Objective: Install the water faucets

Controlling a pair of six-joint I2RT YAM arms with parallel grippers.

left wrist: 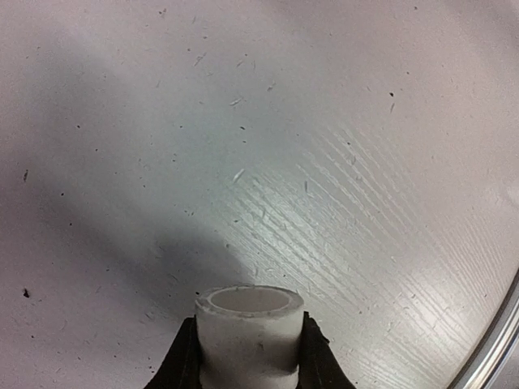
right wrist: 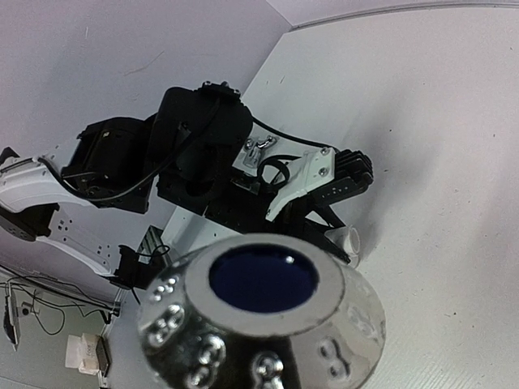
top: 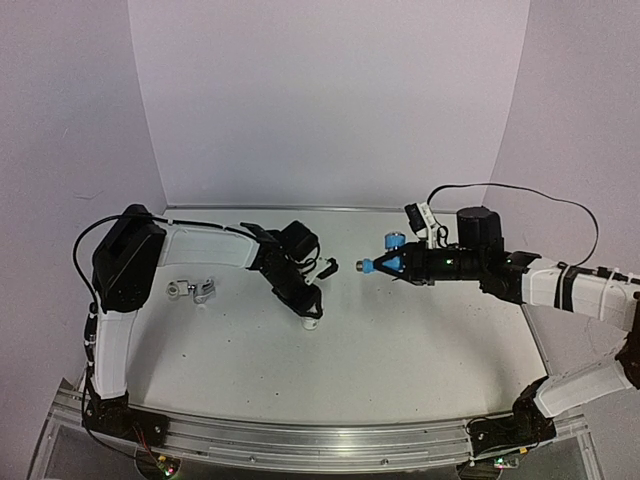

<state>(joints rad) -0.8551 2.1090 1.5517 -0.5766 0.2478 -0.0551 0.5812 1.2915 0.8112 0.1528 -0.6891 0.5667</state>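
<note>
Gripping tight: left claw (top: 310,314) on fitting (left wrist: 247,324), right claw (top: 392,263) on faucet (top: 368,266).

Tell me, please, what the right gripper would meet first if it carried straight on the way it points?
Probably the left arm's wrist, straight ahead of the faucet it holds; depth is unclear.

Pale lilac walls (top: 330,100) enclose a speckled white table (top: 420,340)
</note>
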